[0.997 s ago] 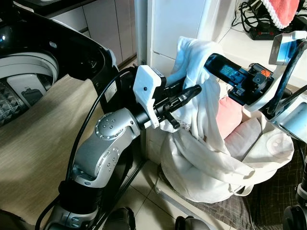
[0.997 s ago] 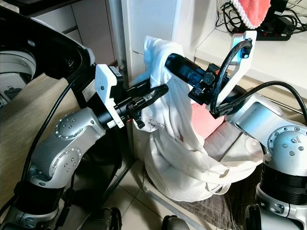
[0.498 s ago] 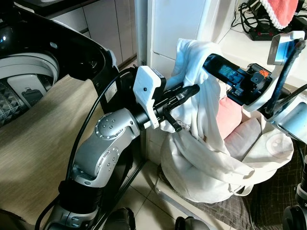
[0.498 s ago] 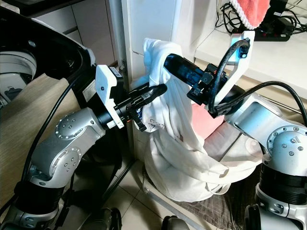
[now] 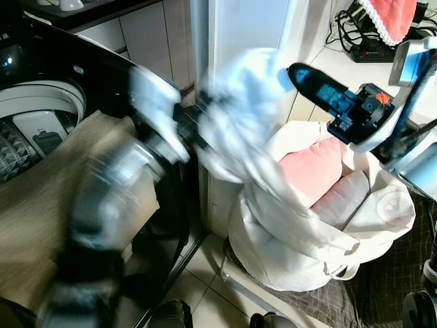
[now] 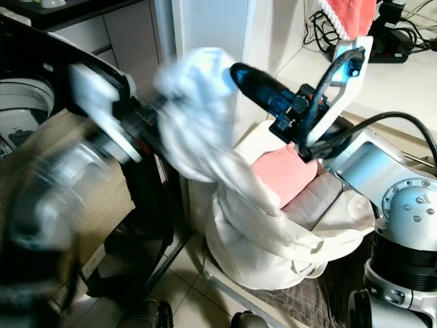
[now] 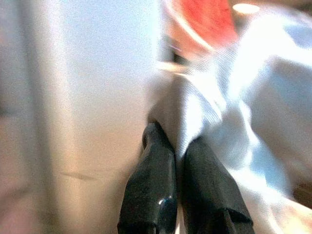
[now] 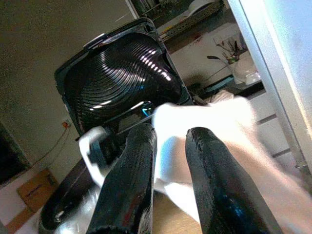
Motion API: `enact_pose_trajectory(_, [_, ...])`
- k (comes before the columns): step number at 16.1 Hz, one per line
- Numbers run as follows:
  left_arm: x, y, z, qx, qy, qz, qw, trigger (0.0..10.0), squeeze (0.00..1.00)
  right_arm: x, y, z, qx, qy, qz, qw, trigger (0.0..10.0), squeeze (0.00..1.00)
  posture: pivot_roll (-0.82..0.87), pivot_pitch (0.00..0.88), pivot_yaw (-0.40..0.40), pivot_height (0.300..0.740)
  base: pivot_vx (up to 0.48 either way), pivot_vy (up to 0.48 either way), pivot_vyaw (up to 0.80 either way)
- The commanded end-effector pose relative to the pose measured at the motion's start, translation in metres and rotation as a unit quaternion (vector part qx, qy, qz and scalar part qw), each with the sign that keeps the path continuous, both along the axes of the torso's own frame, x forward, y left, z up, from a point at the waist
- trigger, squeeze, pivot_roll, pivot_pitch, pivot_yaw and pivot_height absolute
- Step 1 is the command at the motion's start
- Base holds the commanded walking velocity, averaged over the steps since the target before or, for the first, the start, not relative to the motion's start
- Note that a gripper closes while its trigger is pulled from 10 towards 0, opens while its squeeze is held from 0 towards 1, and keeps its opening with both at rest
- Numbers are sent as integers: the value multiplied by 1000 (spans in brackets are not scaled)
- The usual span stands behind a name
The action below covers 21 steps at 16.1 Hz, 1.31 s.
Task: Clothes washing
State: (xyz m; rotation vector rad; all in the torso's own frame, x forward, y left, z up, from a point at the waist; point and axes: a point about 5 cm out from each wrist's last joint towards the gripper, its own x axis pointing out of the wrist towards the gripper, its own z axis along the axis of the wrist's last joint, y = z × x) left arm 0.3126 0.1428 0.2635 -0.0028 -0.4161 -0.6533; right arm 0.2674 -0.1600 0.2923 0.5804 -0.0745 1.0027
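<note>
White garment (image 5: 239,130), blurred, stretched up out of white laundry bag (image 5: 369,239) on floor beside white cabinet (image 5: 239,34), tail still trailing into bag's mouth. Pinched between closed fingers of left gripper (image 7: 178,156), itself a blur between bag and open washing machine (image 5: 41,116). Raised above bag's rim, right gripper (image 8: 168,146), fingers slightly parted, holding nothing. Inside bag, pink cushion (image 5: 311,167) toward far side. On counter behind, red cloth (image 5: 392,14) beside black power strip (image 5: 372,49).
</note>
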Motion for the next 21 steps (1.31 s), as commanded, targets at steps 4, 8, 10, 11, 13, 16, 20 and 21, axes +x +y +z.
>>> enact_pose_trajectory(4, [2,113,108,19,-226,368,902,0,0,-9,13,4,-37,-35,22,998,10000,0,-37,31,5,740,0,0,0])
enact_pose_trajectory(8, [21,176,86,132,-94,494,854,0,0,-14,35,-3,-96,-49,51,993,10000,0,-30,35,2,740,0,0,0])
enact_pose_trajectory(10, [39,184,16,187,90,485,850,10000,0,-19,49,-19,-165,-46,69,983,10000,0,-36,38,3,740,0,0,0])
enact_pose_trajectory(11, [39,185,5,188,116,482,848,10000,0,-20,52,-23,-182,-46,73,979,10000,0,-36,38,3,740,0,0,0])
enact_pose_trajectory(13, [34,209,-34,138,212,522,814,10000,0,-29,67,-35,-228,-50,102,967,10000,0,-44,40,7,740,0,0,0])
enact_pose_trajectory(16, [27,228,-26,102,236,536,804,10000,1000,-34,74,-37,-237,-63,123,962,10000,0,-37,43,1,740,0,0,0])
enact_pose_trajectory(20, [24,238,-3,94,208,543,808,10000,1000,-26,76,-38,-244,-71,101,962,10000,0,-24,37,-5,740,0,0,0])
enact_pose_trajectory(21, [24,240,3,96,185,556,804,10000,1000,-19,75,-37,-242,-71,75,965,10000,0,-24,37,-5,740,0,0,0])
